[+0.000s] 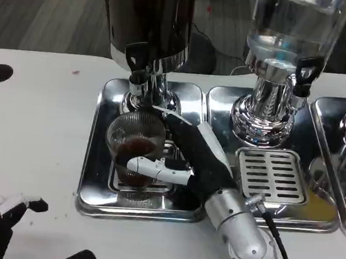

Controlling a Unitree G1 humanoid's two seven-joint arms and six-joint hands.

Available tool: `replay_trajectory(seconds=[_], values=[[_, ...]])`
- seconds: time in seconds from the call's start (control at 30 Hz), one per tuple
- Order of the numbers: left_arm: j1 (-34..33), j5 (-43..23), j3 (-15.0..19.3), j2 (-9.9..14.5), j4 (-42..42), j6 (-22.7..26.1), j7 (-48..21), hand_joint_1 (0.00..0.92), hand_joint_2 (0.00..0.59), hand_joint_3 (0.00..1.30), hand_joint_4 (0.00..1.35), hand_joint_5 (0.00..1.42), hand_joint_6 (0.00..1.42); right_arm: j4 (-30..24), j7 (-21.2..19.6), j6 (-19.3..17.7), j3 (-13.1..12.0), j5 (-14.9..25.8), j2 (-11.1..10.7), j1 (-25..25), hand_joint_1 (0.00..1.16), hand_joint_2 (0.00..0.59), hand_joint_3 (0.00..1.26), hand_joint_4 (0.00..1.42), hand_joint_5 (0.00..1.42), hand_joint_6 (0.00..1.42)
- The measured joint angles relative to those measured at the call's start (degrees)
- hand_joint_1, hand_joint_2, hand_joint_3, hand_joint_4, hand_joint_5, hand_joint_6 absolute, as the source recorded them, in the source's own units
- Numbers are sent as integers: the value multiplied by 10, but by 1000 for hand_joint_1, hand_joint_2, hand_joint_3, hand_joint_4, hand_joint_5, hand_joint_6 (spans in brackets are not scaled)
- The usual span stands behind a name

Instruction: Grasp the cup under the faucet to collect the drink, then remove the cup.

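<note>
Right hand (185, 165) open around ribbed cup (135, 144) under faucet (138, 61), seemingly dark drink inside; left hand (8, 223) spread, idle.

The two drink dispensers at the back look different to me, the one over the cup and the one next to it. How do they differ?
The left dispenser holds dark liquid; the right dispenser is clear and looks colourless inside. A ribbed glass cup, with the right hand open around it, stands under the left one's faucet; the grate under the right one is bare. Both have shiny chrome bases, black tap handles and steel trays.
</note>
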Motion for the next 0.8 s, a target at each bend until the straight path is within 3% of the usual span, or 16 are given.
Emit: replay_trajectory(seconds=[0.2, 0.5, 0.8], values=[[3, -4, 4, 0, 0, 0, 0, 0, 85, 366, 258, 291, 488, 0, -11, 0, 7, -14, 1, 0, 914, 0, 184, 232, 324, 98], [5, -7, 7, 0, 0, 0, 0, 0, 85, 367, 259, 291, 488, 0, -31, 0, 16, -27, 2, 0, 928, 0, 196, 267, 349, 119], [14, -11, 13, 0, 0, 0, 0, 0, 85, 372, 273, 301, 488, -3, -55, 7, 19, -37, 8, 4, 919, 11, 349, 396, 454, 216]])
